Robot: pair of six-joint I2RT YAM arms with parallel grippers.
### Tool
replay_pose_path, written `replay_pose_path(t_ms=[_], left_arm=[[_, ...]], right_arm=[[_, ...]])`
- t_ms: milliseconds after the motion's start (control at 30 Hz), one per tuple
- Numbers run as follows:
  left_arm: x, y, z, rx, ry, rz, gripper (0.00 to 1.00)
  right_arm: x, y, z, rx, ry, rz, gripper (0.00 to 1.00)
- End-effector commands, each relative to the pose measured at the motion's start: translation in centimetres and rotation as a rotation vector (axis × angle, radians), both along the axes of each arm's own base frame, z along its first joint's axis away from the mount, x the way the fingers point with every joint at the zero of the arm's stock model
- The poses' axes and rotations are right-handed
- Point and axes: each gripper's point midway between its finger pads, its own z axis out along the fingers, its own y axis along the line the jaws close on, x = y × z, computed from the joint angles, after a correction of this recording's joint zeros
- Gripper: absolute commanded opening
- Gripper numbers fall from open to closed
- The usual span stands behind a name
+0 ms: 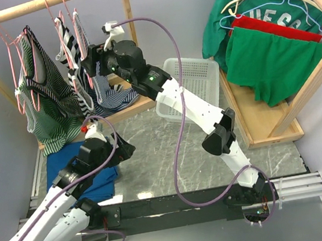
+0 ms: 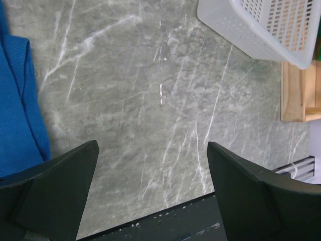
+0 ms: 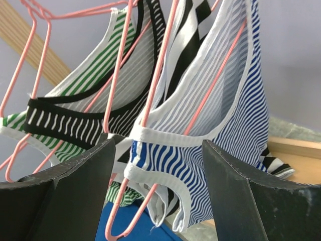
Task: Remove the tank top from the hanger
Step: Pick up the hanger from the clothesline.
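Top view, wooden rail (image 1: 41, 6): runs across the top left.
Top view, tank top (image 1: 114, 98): blue and white stripes, hangs under the rail.
Top view, right pincer (image 1: 87, 59): just under the rail, at the tank top.
Left wrist view, left pincer (image 2: 152, 145): fingers wide apart, holding nothing, over the grey worktop (image 2: 150, 75).
Right wrist view, right pincer: fingers apart, the tank top's white edge and its pink hanger (image 3: 158, 65) between them. They seem not to touch the cloth, but it is hard to see.
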Motion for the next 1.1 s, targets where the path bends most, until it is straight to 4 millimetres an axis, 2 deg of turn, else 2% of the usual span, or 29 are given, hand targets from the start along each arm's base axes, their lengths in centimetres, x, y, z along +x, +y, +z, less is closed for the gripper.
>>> replay_pose_path(t_ms=[0, 133, 367, 633, 733, 867, 967, 1067], left_arm=[[0.7, 0.6, 1.2, 0.024, -0.04, 0.022, 0.96], [0.8, 0.7, 1.2, 0.029, -0.038, 0.031, 0.96], [0.8, 1.0, 1.2, 0.032, -0.038, 0.049, 0.96], [0.8, 1.1, 1.2, 0.035, -0.035, 0.052, 0.96], [0.8, 1.2, 1.3, 0.035, -0.04, 0.056, 0.96], [0.8, 1.2, 1.3, 0.033, -0.041, 0.061, 0.96], [0.8, 1.1, 1.2, 0.032, -0.037, 0.057, 0.96], [0.8, 1.0, 1.1, 0.03, -0.034, 0.054, 0.96]], right_arm=[[-0.5, 0.4, 2.6, 0.063, -0.057, 0.029, 0.77], [-0.4, 0.6, 2.2, 0.055, -0.059, 0.035, 0.77], [0.2, 1.4, -0.3, 0.017, -0.023, 0.037, 0.75], [0.7, 1.7, -1.3, 0.005, -0.017, 0.015, 0.69], [0.8, 1.7, -1.1, 0.0, -0.032, 0.001, 0.58], [0.7, 0.9, 0.2, -0.006, -0.072, -0.049, 0.36], [0.0, 0.5, 1.7, -0.01, -0.121, -0.076, 0.33], [-0.2, -0.2, 2.8, -0.016, -0.149, -0.127, 0.23]])
